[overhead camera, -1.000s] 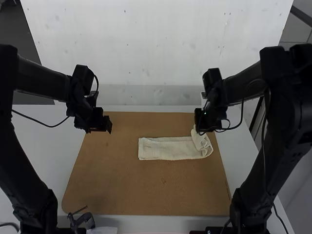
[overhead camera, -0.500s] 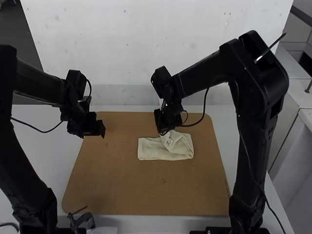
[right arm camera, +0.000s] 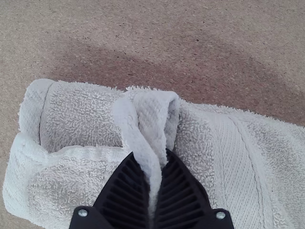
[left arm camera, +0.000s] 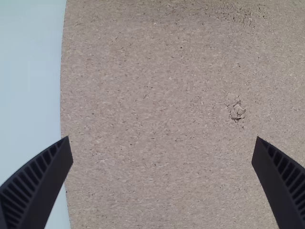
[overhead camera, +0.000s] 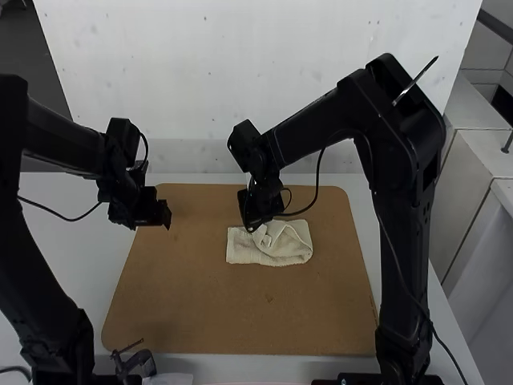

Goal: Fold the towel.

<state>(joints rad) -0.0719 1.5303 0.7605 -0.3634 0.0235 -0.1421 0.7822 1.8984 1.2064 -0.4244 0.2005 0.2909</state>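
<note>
The cream towel [overhead camera: 280, 250] lies on the brown board as a strip, its right part folded back over the rest toward the left end. My right gripper [overhead camera: 253, 228] is low over the towel's far side. In the right wrist view my right gripper [right arm camera: 155, 179] is shut on a pinched edge of the folded-over layer, with towel [right arm camera: 76, 109] beneath and around it. My left gripper [overhead camera: 167, 216] hangs over the board's far left part, apart from the towel. In the left wrist view my left gripper [left arm camera: 161, 148] is wide open over bare board.
The brown board [overhead camera: 216, 313] covers much of the white table [overhead camera: 68, 208]. A small dark clamp-like object [overhead camera: 136, 362] stands at the near left edge. A white wall rises behind the table.
My right gripper has moved left with the pinched edge, carrying the towel's right end over the strip, which has become shorter. My left gripper has shifted slightly left.
</note>
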